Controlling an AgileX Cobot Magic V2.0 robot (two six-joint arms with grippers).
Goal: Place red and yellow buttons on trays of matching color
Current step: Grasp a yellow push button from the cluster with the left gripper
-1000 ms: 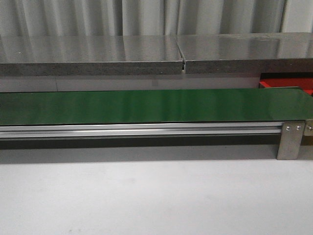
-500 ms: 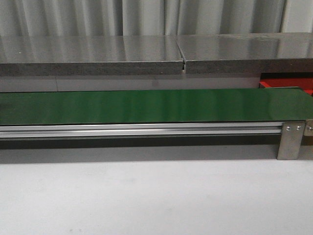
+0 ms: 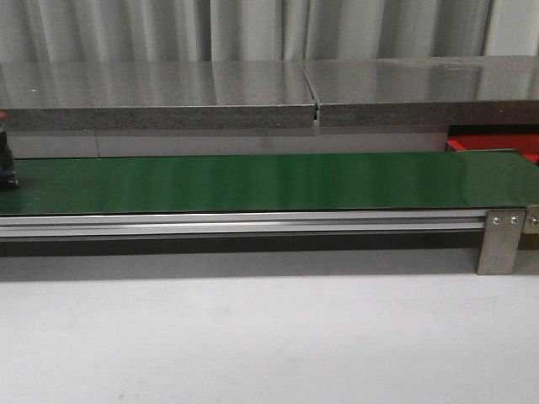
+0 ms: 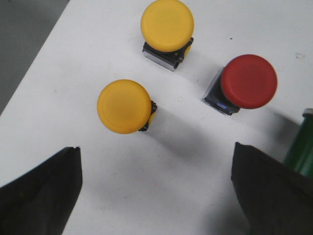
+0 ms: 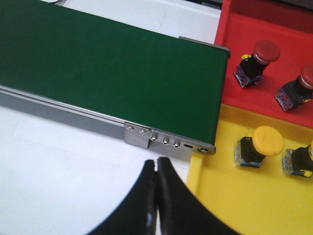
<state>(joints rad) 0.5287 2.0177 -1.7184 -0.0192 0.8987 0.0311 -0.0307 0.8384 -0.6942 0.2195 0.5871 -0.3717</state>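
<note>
1. Your left claw (image 4: 156,196) hangs spread wide above two yellow buttons (image 4: 124,106) and a red button (image 4: 248,81) on the white worktop (image 4: 98,44);
2. Your right claw (image 5: 156,169) is pressed together, empty, beside the yellow tray (image 5: 215,196); the red tray (image 5: 234,54) lies alongside it, past the green belt (image 5: 107,68).

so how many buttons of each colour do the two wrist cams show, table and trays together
red buttons: 3, one on the white table, two in the red tray
yellow buttons: 4, two on the table, two in the yellow tray
total: 7
</note>
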